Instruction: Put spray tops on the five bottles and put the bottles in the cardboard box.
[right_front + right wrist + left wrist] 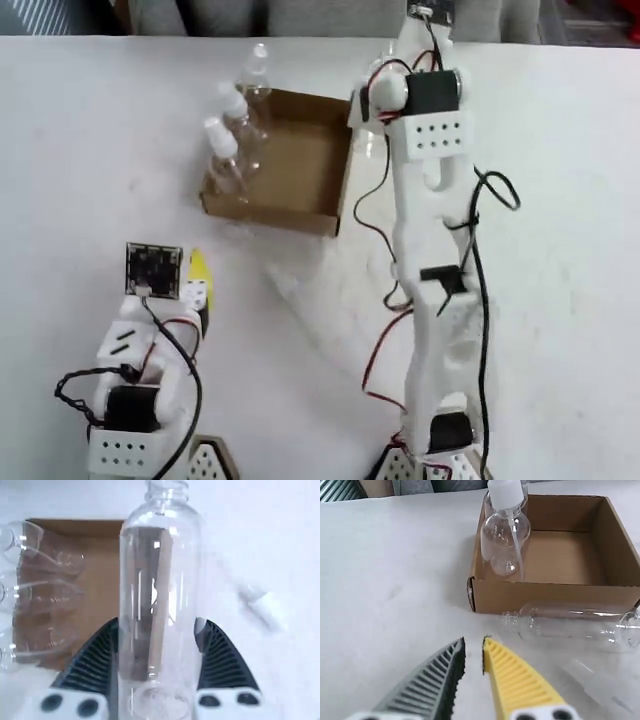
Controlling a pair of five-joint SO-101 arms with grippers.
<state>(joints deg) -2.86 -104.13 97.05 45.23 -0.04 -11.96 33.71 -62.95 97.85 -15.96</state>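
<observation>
The right pincer [157, 626] is clamped on a clear, uncapped bottle [157, 565], its open neck pointing away from the wrist, at 3 o'clock of the cardboard box [300, 170]. The left pincer [474, 647], jaws slightly apart, has the box at 1 o'clock.

High view: we look down at a slant on the table [80, 150] from well above. Left wrist view: we sit low and near, facing the box [545, 595]. Right wrist view: near too. All three share the box [300, 150] [100, 555].
</observation>
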